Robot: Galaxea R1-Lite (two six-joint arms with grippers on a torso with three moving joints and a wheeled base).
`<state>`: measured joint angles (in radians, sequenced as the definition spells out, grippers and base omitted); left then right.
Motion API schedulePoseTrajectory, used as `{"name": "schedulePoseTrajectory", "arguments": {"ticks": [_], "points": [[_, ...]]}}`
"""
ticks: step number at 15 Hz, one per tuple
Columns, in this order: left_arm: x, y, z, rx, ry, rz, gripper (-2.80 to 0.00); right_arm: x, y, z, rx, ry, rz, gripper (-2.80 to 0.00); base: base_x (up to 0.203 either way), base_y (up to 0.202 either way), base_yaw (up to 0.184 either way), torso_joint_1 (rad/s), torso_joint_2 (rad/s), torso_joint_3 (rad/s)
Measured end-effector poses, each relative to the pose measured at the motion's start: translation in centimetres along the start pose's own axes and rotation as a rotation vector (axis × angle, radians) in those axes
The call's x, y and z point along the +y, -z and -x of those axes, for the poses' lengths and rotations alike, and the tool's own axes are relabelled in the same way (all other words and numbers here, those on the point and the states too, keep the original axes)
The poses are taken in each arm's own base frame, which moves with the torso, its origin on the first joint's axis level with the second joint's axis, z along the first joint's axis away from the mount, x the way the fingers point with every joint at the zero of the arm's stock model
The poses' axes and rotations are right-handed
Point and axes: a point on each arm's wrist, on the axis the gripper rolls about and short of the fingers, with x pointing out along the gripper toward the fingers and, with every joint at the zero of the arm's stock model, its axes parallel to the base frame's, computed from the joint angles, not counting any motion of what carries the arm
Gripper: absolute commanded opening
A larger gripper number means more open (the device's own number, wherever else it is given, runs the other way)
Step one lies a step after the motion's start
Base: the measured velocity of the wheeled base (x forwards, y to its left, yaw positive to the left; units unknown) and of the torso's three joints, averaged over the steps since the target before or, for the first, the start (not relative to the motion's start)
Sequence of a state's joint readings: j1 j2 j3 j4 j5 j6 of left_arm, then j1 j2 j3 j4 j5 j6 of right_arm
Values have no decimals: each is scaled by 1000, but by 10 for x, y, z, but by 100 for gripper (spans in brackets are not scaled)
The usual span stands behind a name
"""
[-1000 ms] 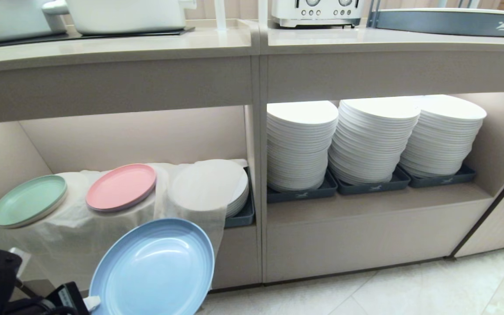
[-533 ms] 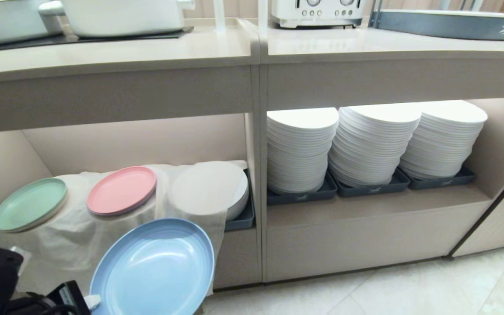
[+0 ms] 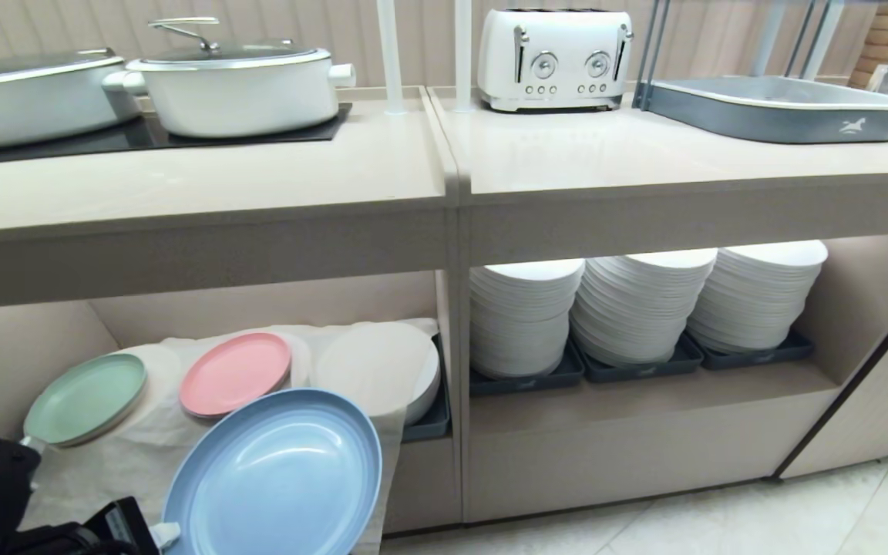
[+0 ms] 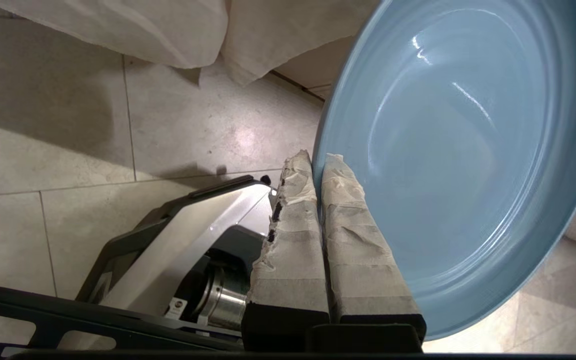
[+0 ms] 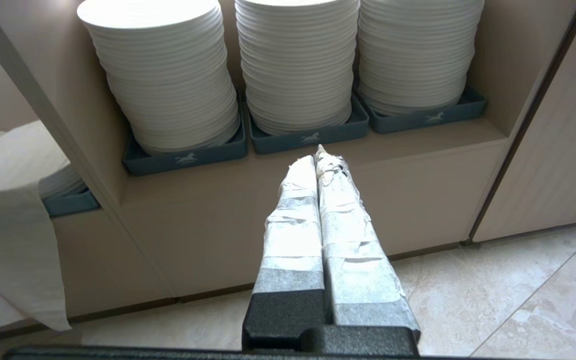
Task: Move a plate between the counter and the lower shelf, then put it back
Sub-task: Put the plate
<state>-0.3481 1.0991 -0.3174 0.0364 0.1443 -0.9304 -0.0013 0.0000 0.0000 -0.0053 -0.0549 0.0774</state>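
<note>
Beige counter (image 3: 259, 177), left gripper (image 4: 317, 160) clamping plate (image 3: 274, 474), cloth (image 3: 128, 462) behind

Surfaces: mostly smooth, some sheen.
The plate (image 3: 274, 478) is seen as smooth with soft highlights; bench (image 3: 259, 177) smooth beige; cloth (image 3: 128, 462) thin, creased; left pincer fingers (image 4: 293, 240) wrapped in wrinkled tape.

I see pale marble-look floor tiles (image 3: 760, 516) below beige cabinetry, a ribbed beige wall (image 3: 66, 31) behind, two white posts (image 3: 390, 54), a flat cabinet panel (image 3: 868, 401) at right; soft light glows under the worktop
</note>
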Motion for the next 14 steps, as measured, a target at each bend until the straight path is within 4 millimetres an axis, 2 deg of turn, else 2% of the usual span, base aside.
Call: {"name": "schedulePoseTrajectory", "arguments": {"ticks": [14], "points": [[-1, 0, -1, 5, -5, -1, -280, 0, 0, 0, 0, 0, 0, -280, 0, 0, 0, 229, -509, -285]]}}
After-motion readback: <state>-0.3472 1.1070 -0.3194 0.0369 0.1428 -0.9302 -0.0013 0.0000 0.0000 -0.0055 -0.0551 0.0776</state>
